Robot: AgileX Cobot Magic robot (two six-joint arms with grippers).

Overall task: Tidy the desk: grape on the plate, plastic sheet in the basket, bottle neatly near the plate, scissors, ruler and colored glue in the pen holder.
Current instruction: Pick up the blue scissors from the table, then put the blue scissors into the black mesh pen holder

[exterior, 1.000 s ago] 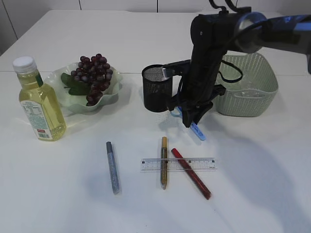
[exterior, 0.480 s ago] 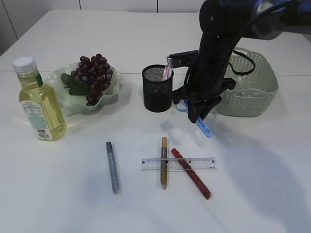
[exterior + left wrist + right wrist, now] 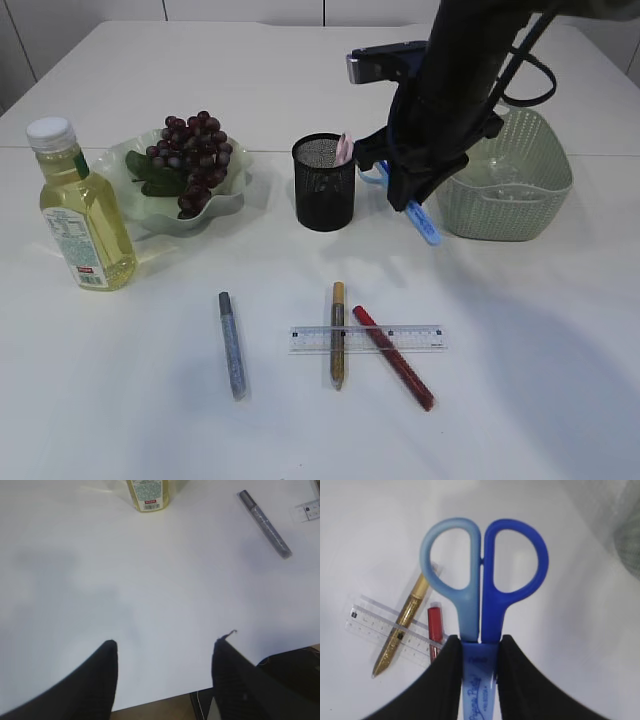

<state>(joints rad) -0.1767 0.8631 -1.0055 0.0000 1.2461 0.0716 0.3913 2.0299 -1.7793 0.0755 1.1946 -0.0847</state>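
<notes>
The pen holder (image 3: 324, 183) is crowded at three o'clock by the right gripper (image 3: 405, 197) with the scissors (image 3: 420, 219), the basket (image 3: 507, 175) just beyond. At nine o'clock the plate (image 3: 222, 197) of grapes (image 3: 191, 152) sits near. Toward six o'clock, bare table (image 3: 150, 420) gives passage before the ruler (image 3: 366, 339) and glue sticks (image 3: 231, 344).

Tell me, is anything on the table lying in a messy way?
Yes. The gold glitter glue pen and the red glue pen lie crossed over the clear plastic ruler in a small jumble, and the silver glue pen lies alone to their left. Nothing looks spilled or broken.
</notes>
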